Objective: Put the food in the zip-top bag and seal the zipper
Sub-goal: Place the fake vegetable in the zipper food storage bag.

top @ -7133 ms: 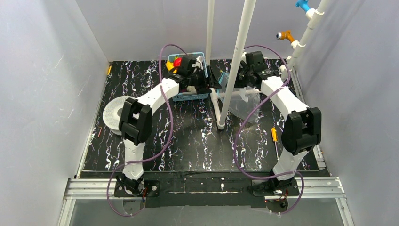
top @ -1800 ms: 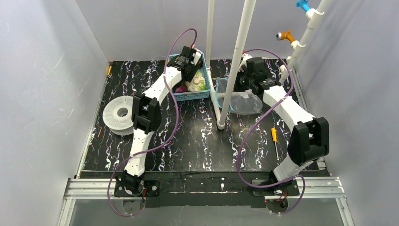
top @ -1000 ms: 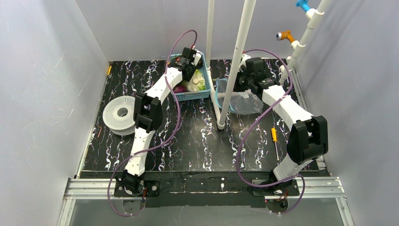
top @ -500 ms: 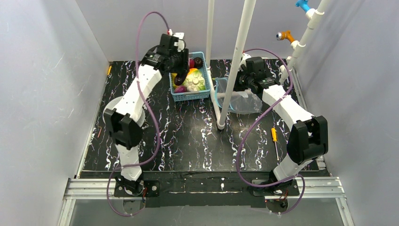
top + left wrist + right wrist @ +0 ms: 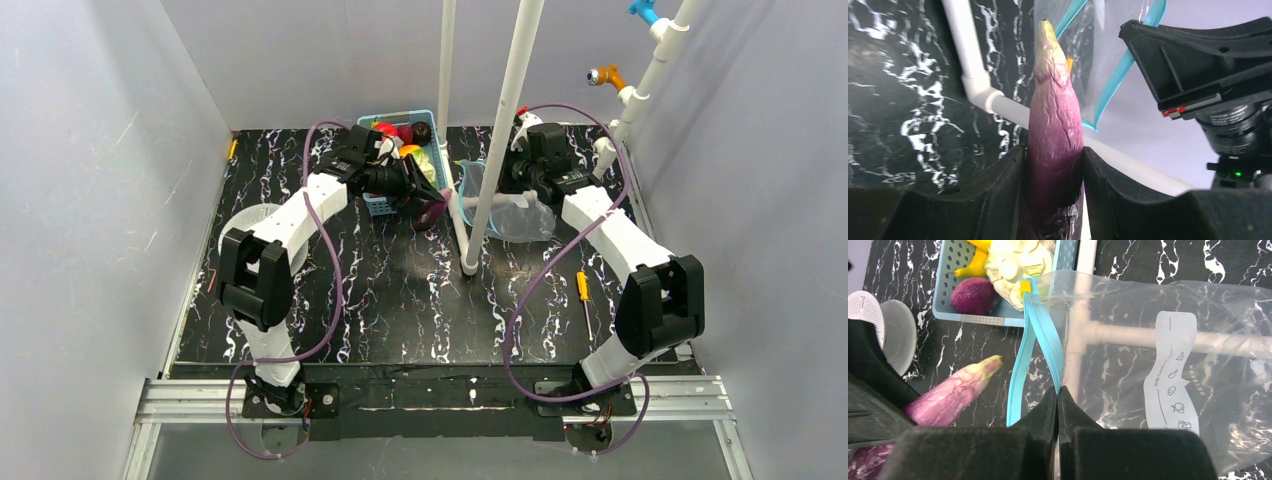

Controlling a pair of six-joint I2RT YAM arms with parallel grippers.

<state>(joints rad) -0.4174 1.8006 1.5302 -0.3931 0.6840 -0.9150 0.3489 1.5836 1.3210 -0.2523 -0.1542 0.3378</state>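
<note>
Okay, so your left gripper (image 5: 1053,156) is clamped around the fat lower half of the eggplant (image 5: 1054,110), with the pale tip pointing toward the bag (image 5: 1128,390). It hangs over the table (image 5: 400,300) just near-right of the basket (image 5: 943,290), left of the upright pipe (image 5: 480,180).

It's a toy, so I'd guess it's light and a bit rubbery, going by the wrinkled skin. The taper is the catch: squeeze too near the tip and it could squirt out. Your hold on the thick part looks right to me.

The bag is the fussy one: thin, floppy and probably slick. Your right gripper (image 5: 1058,399) is pinched shut on the mouth edge, right at the zipper (image 5: 1040,335). The two teal strips split apart only a little, so the opening looks narrow. Holding it by the strip makes sense, since that's the only stiff bit.

A yellow pepper and a purple piece (image 5: 973,295) sit in the basket beside the cabbage (image 5: 1013,260).

Room is tight. The pipe stands close to the eggplant and the bag, and a crossbar runs under the plastic. The table looks flat and smooth, so I'd expect the bag to slide if you nudge it.
</note>
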